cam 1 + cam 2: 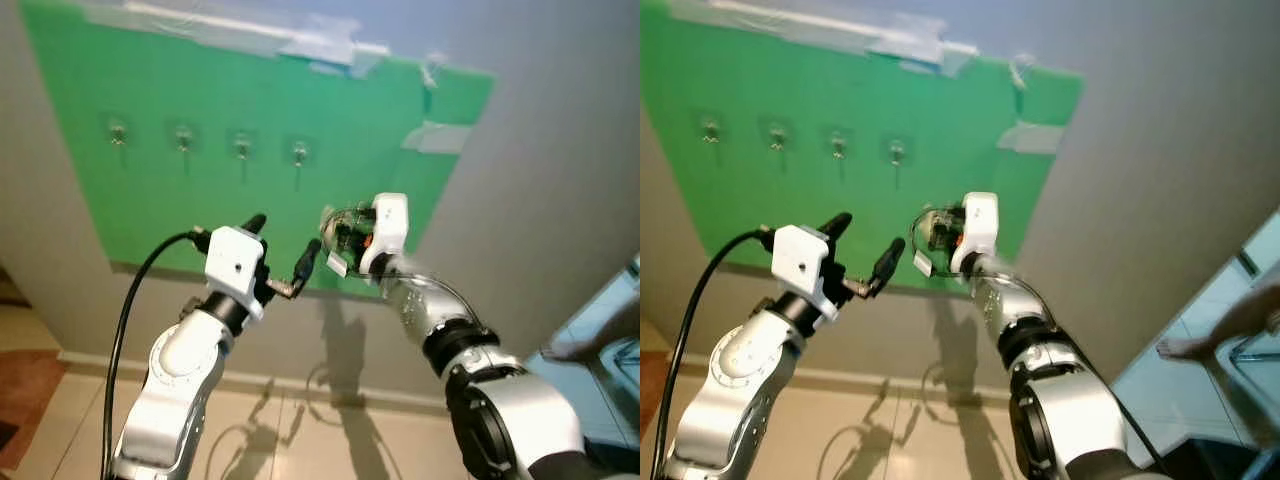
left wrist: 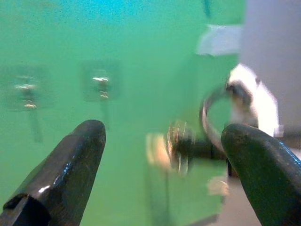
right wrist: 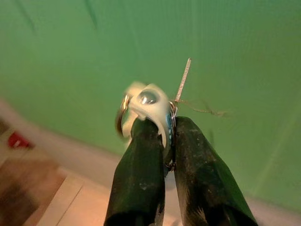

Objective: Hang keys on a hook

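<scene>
Green board [image 1: 200,200] on the wall is the landmark. Four hooks [image 1: 118,132] sit in a row across its upper part. Left gripper [image 1: 285,250] is raised below the row, near the board's lower edge, fingers spread apart, nothing between them. Just beside it, further along the lower edge, right gripper [image 3: 164,141] is clamped on the keys [image 3: 148,110]: white fob, metal ring and a thin key blade stick out past the fingertips. Keys are well below the rightmost hook [image 1: 299,153], not yet hung. Risks, as a judgement: ring is small and partly covered by the fingers, so it may miss the hook tip; pinch is on the fob edge, so keys could twist or slip and drop to the floor [image 1: 300,440]. Left gripper sits close enough to clash on the way up. Tape patches [image 1: 440,137] mark the board's right edge; a person's bare foot [image 1: 1185,348] is far right of the board.
</scene>
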Available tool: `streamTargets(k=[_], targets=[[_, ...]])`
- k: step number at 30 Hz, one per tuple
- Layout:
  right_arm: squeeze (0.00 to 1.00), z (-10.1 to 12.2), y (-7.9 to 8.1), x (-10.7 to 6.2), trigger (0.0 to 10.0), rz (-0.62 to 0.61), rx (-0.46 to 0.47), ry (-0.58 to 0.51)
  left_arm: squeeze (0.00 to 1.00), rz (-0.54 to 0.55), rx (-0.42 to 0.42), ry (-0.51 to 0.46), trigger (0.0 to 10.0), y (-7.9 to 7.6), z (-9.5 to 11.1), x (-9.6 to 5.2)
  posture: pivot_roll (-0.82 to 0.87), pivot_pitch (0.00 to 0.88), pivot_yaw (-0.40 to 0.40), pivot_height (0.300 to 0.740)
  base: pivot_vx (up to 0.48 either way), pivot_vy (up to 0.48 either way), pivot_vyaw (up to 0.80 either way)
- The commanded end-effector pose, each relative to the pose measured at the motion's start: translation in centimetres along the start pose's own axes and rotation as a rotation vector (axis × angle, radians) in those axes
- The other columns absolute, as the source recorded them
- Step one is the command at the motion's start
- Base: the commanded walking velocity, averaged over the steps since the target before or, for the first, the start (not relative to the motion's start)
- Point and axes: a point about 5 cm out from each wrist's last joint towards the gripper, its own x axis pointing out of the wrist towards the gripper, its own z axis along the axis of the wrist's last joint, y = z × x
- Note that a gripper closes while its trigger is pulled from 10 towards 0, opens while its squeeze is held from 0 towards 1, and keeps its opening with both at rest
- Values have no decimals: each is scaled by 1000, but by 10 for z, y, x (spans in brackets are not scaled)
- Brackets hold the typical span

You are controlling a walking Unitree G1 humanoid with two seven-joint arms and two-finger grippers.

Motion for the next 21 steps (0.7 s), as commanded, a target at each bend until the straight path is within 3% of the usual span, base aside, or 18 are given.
streamTargets(k=[1,7,12,15,21], targets=[[0,26,12,5,0,71,-16,-78,0,-16,-2,-5,10000,-3,3,2,85,3,-80,740,0,0,0],[0,25,25,6,0,138,-31,-65,0,-6,3,7,10000,-2,1,1,89,7,-83,740,0,0,0],[0,35,24,5,0,136,-84,-101,0,78,21,57,10000,10,-6,0,89,10,-89,740,0,0,0],[0,42,21,1,0,134,-115,-139,0,124,-21,78,10000,15,-12,-2,87,12,-90,740,0,0,0],[0,47,19,-4,0,114,-85,-171,0,168,-90,110,10000,17,-20,-4,82,13,-87,740,0,0,0]])
